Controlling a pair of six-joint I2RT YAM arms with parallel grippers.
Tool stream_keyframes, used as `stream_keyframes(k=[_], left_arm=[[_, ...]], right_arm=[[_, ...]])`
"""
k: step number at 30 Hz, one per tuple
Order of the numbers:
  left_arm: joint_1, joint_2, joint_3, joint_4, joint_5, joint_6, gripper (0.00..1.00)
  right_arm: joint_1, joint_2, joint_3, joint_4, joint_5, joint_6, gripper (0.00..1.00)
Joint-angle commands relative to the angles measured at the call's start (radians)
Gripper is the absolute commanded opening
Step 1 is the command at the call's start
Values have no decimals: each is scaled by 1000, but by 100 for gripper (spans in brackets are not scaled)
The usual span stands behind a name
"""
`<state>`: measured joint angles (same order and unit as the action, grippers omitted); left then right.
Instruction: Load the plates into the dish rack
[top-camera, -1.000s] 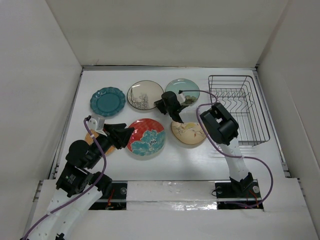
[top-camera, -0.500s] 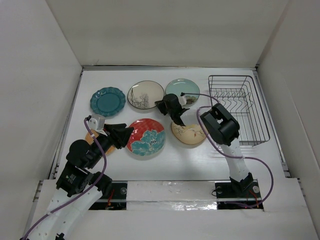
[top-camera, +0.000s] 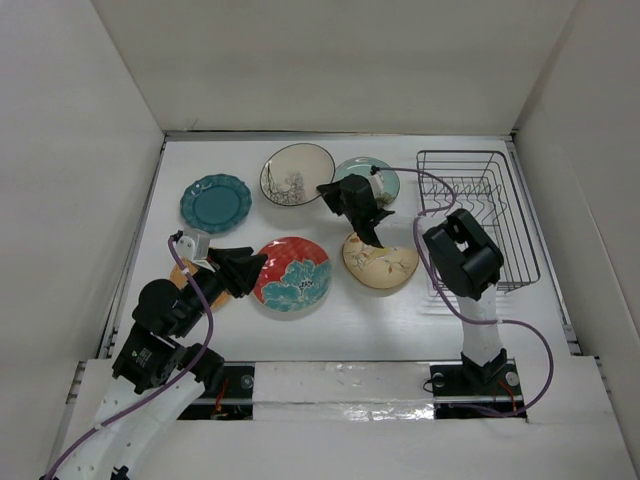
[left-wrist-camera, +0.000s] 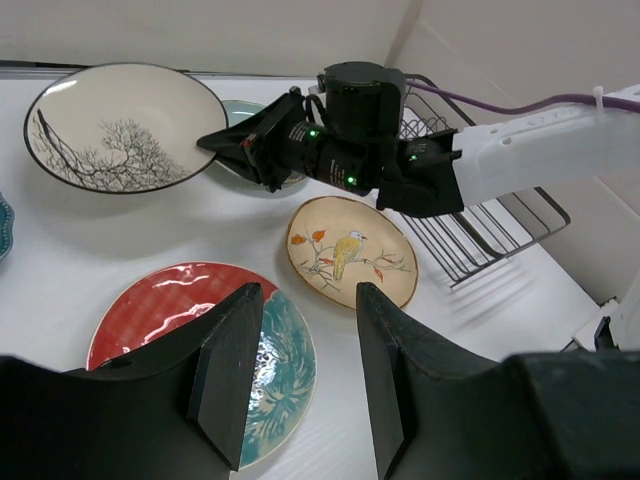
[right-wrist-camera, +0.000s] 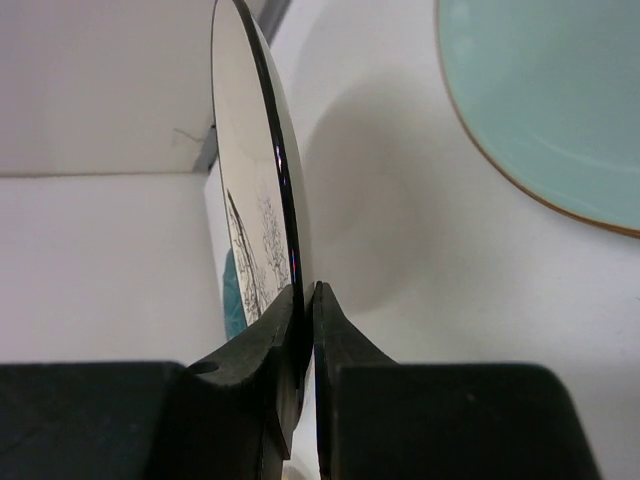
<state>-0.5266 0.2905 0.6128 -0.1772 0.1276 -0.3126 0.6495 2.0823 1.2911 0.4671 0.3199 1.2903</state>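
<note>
A white worktop (top-camera: 200, 155) fills the middle of the scene, matte and plain, with soft shadows lying on it. Behind the worktop rises a white back wall (top-camera: 330, 60), and a thin dark seam (top-camera: 340, 133) runs where the two meet. A white left wall (top-camera: 70, 170) stands along the worktop's left side and a white right wall (top-camera: 590, 130) along its right side, both slanting outward toward the top. A grey left edge strip (top-camera: 125, 280) borders the worktop below the left wall, and a right edge strip (top-camera: 556, 285) matches it opposite. Along the worktop's near edge lies a glossy white band (top-camera: 340, 380) that catches the light.
</note>
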Motion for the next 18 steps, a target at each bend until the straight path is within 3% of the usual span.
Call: stream_keyframes(k=[1, 5, 10, 14, 18], left_arm=[[-4, -8, 15, 30, 1, 10, 39], [-4, -17, 15, 31, 3, 9, 38], [-27, -43, 12, 33, 7, 9, 38], [-50, -76, 8, 38, 6, 10, 38], [-61, -114, 8, 36, 0, 12, 39]], right_arm=[[-16, -117, 19, 266, -63, -23, 0], [-50, -200, -18, 289, -88, -69, 0], [-187, -407, -120, 220, -128, -216, 0], [-336, -646, -208, -18, -153, -432, 0], [-482, -906, -214, -269, -64, -647, 0]])
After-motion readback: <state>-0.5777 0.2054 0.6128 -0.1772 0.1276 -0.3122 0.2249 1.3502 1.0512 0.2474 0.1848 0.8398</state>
